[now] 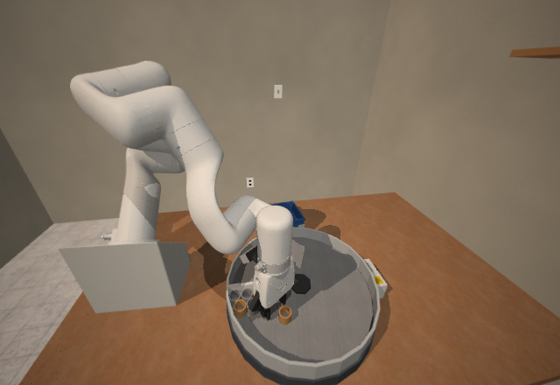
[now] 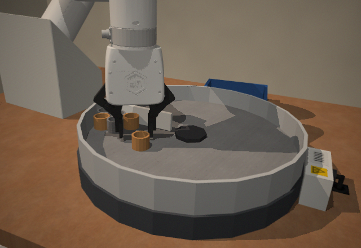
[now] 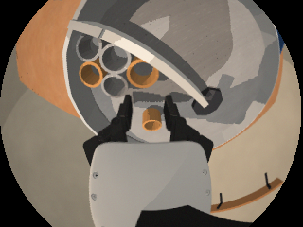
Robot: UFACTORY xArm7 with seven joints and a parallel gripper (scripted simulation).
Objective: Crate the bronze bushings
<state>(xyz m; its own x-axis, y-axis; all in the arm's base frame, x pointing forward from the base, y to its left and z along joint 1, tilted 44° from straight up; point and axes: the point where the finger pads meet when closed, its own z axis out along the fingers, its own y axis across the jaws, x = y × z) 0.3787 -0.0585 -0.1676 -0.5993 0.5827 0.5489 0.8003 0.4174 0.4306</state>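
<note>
The turning table point(image 2: 192, 152) is a round grey tub with a white rim. One bronze bushing point(image 2: 140, 140) stands loose on its floor; in the wrist view point(image 3: 151, 117) it shows in the gap between my fingertips. My gripper point(image 2: 135, 134) is open and low over the table floor, and I cannot tell if a finger touches the bushing. Two more bronze bushings point(image 2: 101, 121) point(image 2: 131, 120) stand with several steel bushings point(image 2: 111, 124) in a cluster in front of a white divider bar point(image 2: 154, 117). The blue crate point(image 2: 237, 87) stands on the table behind the turning table.
A black hub point(image 2: 190, 133) sits at the turning table's centre. A white control box point(image 2: 316, 178) is fixed to its right side. The arm's grey pedestal point(image 1: 126, 274) stands to the left. The white rim rises all around the gripper.
</note>
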